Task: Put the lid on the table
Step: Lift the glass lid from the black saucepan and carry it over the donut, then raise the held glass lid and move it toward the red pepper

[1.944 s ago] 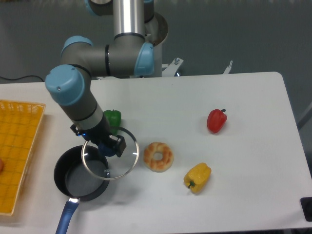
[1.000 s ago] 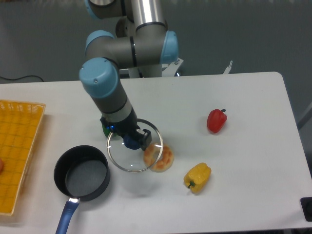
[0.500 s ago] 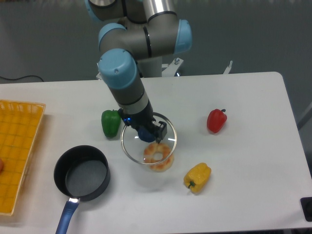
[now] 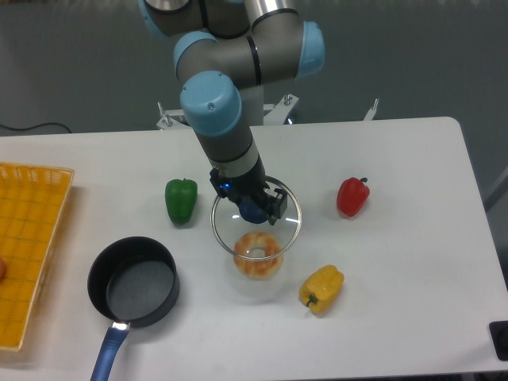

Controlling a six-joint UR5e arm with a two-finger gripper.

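The lid [image 4: 278,232], a clear glass disc with a thin metal rim, hangs in the air above the white table [image 4: 397,159]. My gripper [image 4: 254,208] is shut on its dark-blue centre knob. Through the glass I see a ring-shaped pastry [image 4: 257,254] lying on the table right below the lid. The arm reaches down from the back of the table to the middle.
A black pot [image 4: 133,282] with a blue handle stands at the front left, uncovered. A green pepper [image 4: 181,199] lies left of the lid, a red pepper [image 4: 352,196] to the right, a yellow pepper [image 4: 321,289] at the front right. A yellow mesh basket [image 4: 28,238] sits at the left edge.
The arm has carried the lid from above the pot rightwards across the table, past the green pepper, to a spot over the pastry. The gripper stayed shut on the knob.
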